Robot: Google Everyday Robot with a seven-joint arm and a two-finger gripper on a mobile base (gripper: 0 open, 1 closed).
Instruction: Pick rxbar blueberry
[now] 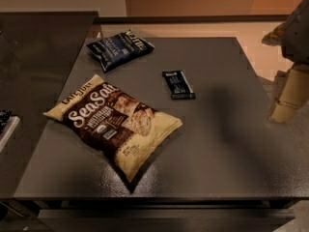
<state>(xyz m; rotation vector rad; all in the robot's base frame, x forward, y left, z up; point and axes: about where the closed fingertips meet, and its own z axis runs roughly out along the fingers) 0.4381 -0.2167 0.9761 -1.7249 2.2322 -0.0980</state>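
Observation:
The rxbar blueberry is a small flat dark bar wrapper with white print. It lies flat on the dark table, a little right of the middle and towards the back. My gripper hangs at the right edge of the view, beyond the table's right side and well right of the bar. It is open and empty, with its two tan fingers set apart. Nothing touches the bar.
A big cream-and-brown "Sea Salt" bag lies at the front left of the table. A dark blue chip bag lies at the back left. A dark counter adjoins the table's left side. Light floor shows behind and to the right.

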